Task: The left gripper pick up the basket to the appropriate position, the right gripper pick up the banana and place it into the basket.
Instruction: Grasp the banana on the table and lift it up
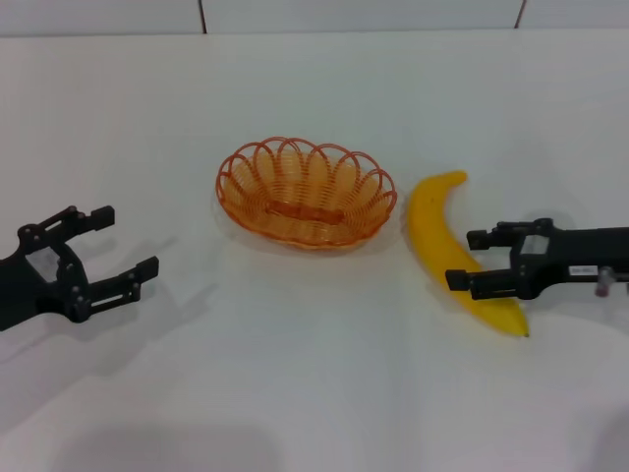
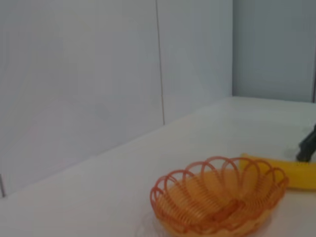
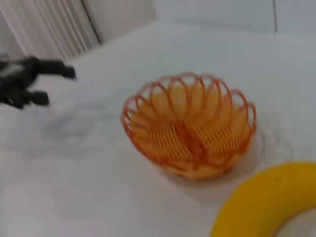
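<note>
The orange wire basket (image 1: 306,193) sits empty on the white table, at mid-table. The yellow banana (image 1: 444,236) lies just right of it, apart from its rim. My right gripper (image 1: 468,260) is open over the banana's near half, one finger over it, the other just off its right edge; I cannot tell if it touches. My left gripper (image 1: 122,244) is open and empty, well left of the basket. The left wrist view shows the basket (image 2: 217,202) with the banana (image 2: 294,174) behind it. The right wrist view shows the basket (image 3: 190,126), the banana (image 3: 266,202) close by, and the left gripper (image 3: 42,84) far off.
The white table (image 1: 314,393) bears only these things. A pale panelled wall (image 1: 364,12) runs along its far edge. The right arm's dark finger (image 2: 308,145) shows at the edge of the left wrist view.
</note>
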